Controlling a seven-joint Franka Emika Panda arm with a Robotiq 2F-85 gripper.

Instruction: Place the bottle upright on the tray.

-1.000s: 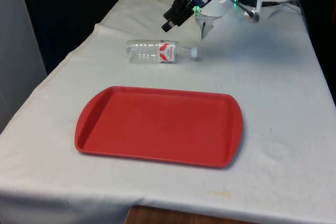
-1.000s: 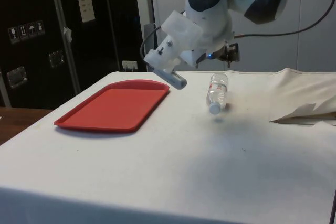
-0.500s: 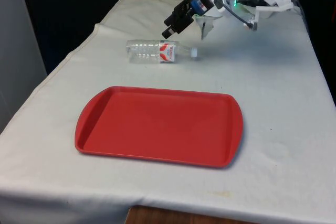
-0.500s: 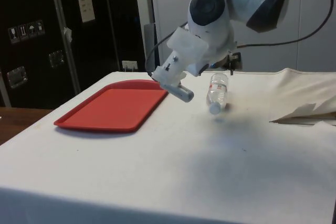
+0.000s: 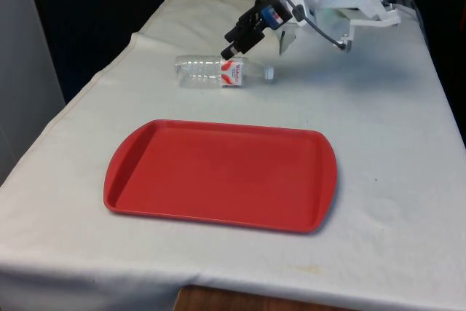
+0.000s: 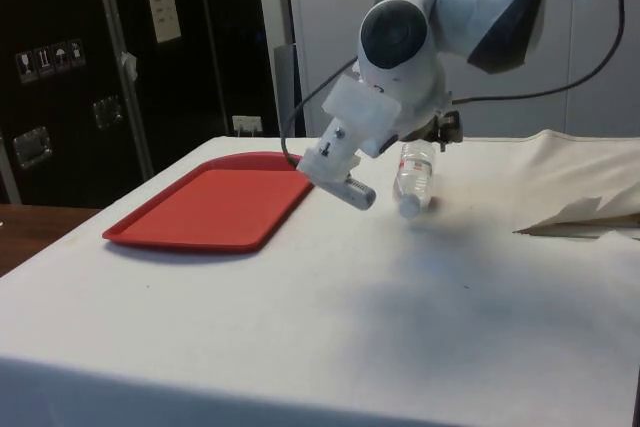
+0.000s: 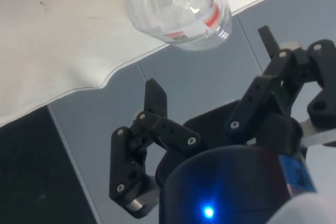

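A clear plastic bottle [image 5: 217, 71] with a red-and-white label lies on its side on the white cloth, its cap toward the front view's right. It also appears in the side view as the bottle [image 6: 413, 173] and close up in the wrist view as the bottle [image 7: 177, 2]. My gripper [image 5: 230, 49] hangs tilted just above the bottle's label end, not touching it. In the side view the gripper [image 6: 357, 193] is above the bottle's far end. The gripper [image 7: 212, 69] is open with nothing between its fingers [image 7: 156, 98]. The red tray [image 5: 218, 172] lies flat and bare, nearer the camera than the bottle.
The cloth is rucked into a raised fold [image 6: 578, 213] beyond the bottle in the side view. The tray [image 6: 205, 204] lies close to the table's edge in that view. The table's left edge [image 5: 80, 100] runs near the bottle's base.
The gripper has come down and tilted toward the bottle, from well above it to just over its label end. Bottle and tray have not moved.
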